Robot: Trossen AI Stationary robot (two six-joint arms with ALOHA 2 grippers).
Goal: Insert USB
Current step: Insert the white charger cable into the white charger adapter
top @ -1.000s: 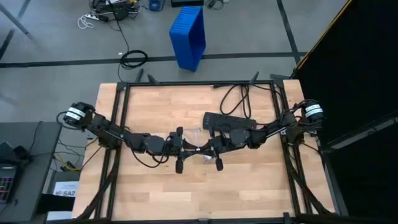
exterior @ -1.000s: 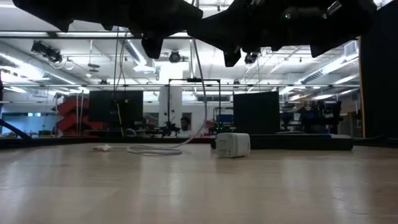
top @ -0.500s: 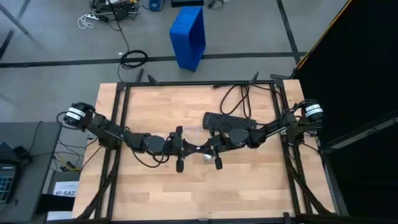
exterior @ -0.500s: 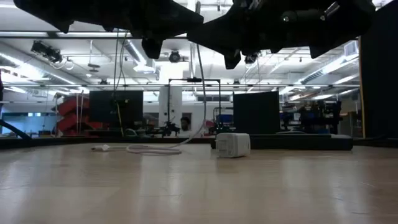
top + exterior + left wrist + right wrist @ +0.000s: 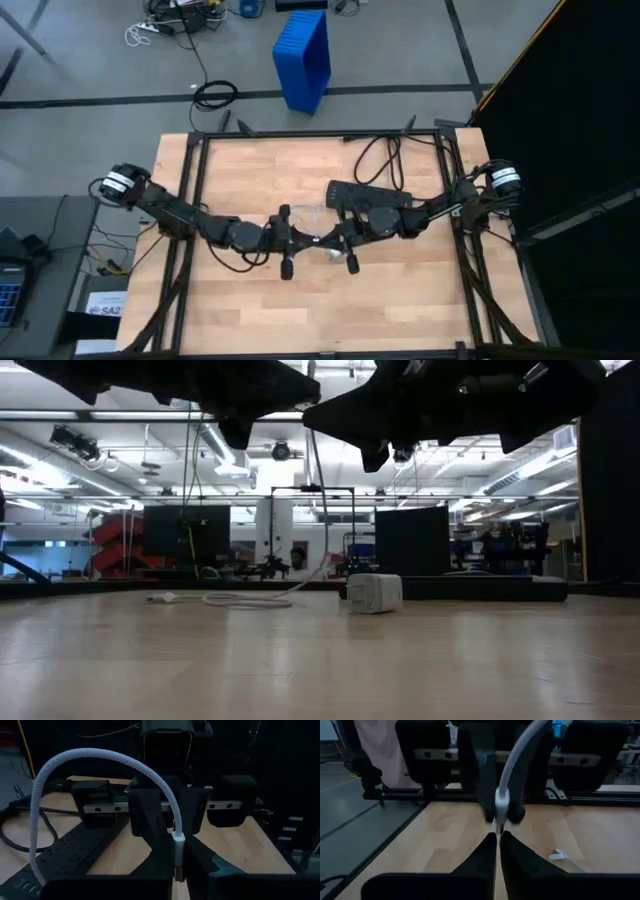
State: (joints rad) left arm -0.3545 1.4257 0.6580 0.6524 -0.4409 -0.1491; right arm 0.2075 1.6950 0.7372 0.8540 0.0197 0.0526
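Note:
The USB is a thin white braided cable. Its plug [image 5: 178,842] is held up in the air at mid-table between my two grippers, which face each other. From the plug the cable arches up [image 5: 100,757], drops to the table and ends in a loose coil [image 5: 250,600]. My left gripper [image 5: 305,240] is shut on the plug. My right gripper [image 5: 333,240] is shut, its tips [image 5: 498,840] right at the plug's lower end. A white charger block [image 5: 373,592] stands in front of the black power strip [image 5: 365,192]. My left gripper pinches the plug's lower metal part [image 5: 177,870] between its two fingers, coming level from the table's left. The plug stands upright, its white boot above the fingers, lifted clear of the table. The cable arches slack above it. My right gripper: I cannot tell whether its shut tips touch the plug's bottom end [image 5: 499,827].
The power strip's thick black cord [image 5: 385,150] loops toward the table's far edge. The cable's other end [image 5: 165,598] lies on the wood left of the coil. Bare wood stretches along the near side of the table [image 5: 320,310].
My left arm has risen a little in the low view and drawn slightly toward the table's left edge. The plug has stayed up between the two grippers, and the coil on the table has not moved.

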